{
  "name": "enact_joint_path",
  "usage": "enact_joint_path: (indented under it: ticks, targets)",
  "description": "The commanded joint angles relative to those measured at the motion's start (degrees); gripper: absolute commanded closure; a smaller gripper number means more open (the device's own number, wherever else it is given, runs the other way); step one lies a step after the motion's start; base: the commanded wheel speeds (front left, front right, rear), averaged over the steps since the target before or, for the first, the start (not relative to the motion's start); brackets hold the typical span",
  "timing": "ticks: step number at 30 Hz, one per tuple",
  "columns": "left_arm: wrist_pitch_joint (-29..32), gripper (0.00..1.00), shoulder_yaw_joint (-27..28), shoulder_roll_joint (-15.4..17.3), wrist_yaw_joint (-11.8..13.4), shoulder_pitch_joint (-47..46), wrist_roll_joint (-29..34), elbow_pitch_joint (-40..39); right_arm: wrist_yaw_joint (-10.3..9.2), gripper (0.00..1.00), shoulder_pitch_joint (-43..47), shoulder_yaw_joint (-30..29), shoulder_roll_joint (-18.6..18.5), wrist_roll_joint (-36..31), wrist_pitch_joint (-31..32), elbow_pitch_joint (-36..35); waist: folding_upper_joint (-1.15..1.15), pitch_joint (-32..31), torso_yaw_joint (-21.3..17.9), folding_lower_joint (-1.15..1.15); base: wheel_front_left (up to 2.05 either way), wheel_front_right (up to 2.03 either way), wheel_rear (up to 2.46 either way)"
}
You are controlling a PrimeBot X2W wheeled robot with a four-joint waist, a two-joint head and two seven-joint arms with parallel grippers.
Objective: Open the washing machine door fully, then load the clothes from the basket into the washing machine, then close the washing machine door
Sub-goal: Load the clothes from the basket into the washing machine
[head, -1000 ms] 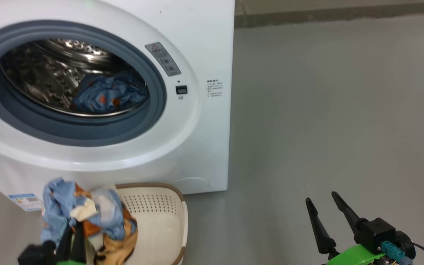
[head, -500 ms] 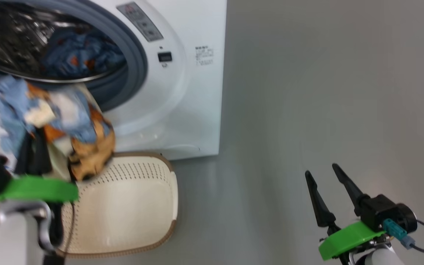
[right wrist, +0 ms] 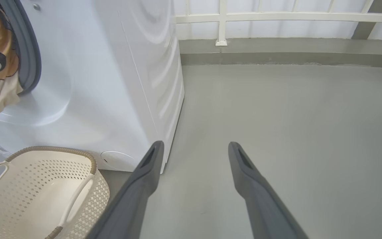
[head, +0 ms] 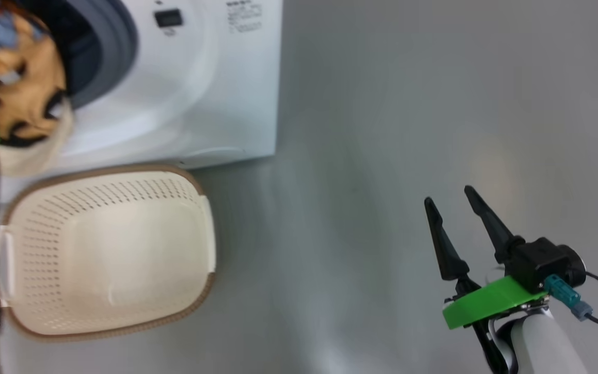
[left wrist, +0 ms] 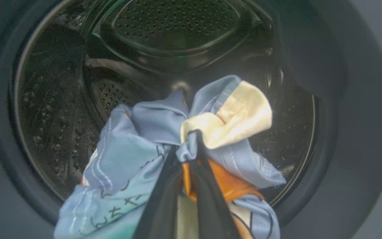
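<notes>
My left gripper [left wrist: 187, 146] has its two fingers squeezed tight on the clothes [left wrist: 134, 156], a bunch of blue, cream and orange cloth. The bunch hangs right in front of the round mouth of the washing machine [head: 226, 78]. I can look past it into the dark steel drum [left wrist: 55, 109]. My right gripper [head: 447, 195] is well off to the side over the grey floor [head: 382, 104]. Its fingers are wide apart and hold nothing. The basket [head: 102, 208] sits on the floor just in front of the machine, and it looks empty inside.

I think the job now is to get this bunch into the drum. To do it well, I want to push the left gripper deep in, past the grey rubber ring [left wrist: 347, 99], before I let go. If I let go too soon, a sleeve could flop over the ring and get pinched later when the machine is shut. Some cloth hangs low under the fingers, so I should go in a bit high so it does not drag on the lip. Then I open the fingers wide, give the cloth time to drop, and pull straight back out so nothing snags and comes back with me
</notes>
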Motion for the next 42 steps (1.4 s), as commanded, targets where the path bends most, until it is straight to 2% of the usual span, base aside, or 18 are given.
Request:
enact_joint_path:
  ticks: [1,10,14,21,25,27,34,42]
  targets:
    - [0.3,1.0,1.4,3.4,-0.1,-2.2,-0.3,-1.0,0.09,0.0,-0.6,1.5,-0.1,0.5,-0.3,-1.5,0.0,5.6,-4.1,0.0,0.0,0.0,0.0]
    - [4.0,1.0,-0.4,13.1,-0.1,-20.3,-0.6,6.5,0.09,0.0,-3.9,2.7,-0.1,3.8,-0.3,-2.5,0.0,14.1,-8.2,0.0,0.0,0.0,0.0]
    - [4.6,1.0,-2.1,16.3,-0.2,-27.7,0.3,10.2,0.09,0.0,-5.2,3.7,-0.1,5.4,-0.3,-2.5,0.0,16.6,-9.7,0.0,0.0,0.0,0.0]
    - [2.3,1.0,-4.5,18.1,-0.1,-38.1,1.9,16.3,0.09,0.0,-7.1,4.8,-0.1,7.5,-0.3,-2.4,0.0,18.9,-11.3,0.0,0.0,0.0,0.0]
    - [0.7,1.0,-5.2,18.7,1.0,-41.7,3.0,19.6,0.09,0.0,-7.6,5.4,-0.1,8.3,-0.3,-2.6,0.0,19.7,-12.0,0.0,0.0,0.0,0.0]
    - [-0.1,1.0,-5.0,19.1,1.7,-43.1,3.2,21.2,0.09,0.0,-7.7,5.6,-0.1,8.7,-0.3,-2.6,0.0,20.1,-12.4,0.0,0.0,0.0,0.0]
    - [-0.5,1.0,-7.9,20.3,1.1,-46.5,5.0,28.5,0.09,0.0,-8.1,6.1,-0.1,9.2,-0.3,-2.7,0.0,21.4,-13.1,0.0,0.0,0.0,0.0]
    - [-1.4,1.0,-9.3,20.9,1.2,-49.8,5.9,32.9,0.09,0.0,-8.9,6.5,-0.1,9.5,-0.3,-2.6,0.0,22.7,-13.4,0.0,0.0,0.0,0.0]
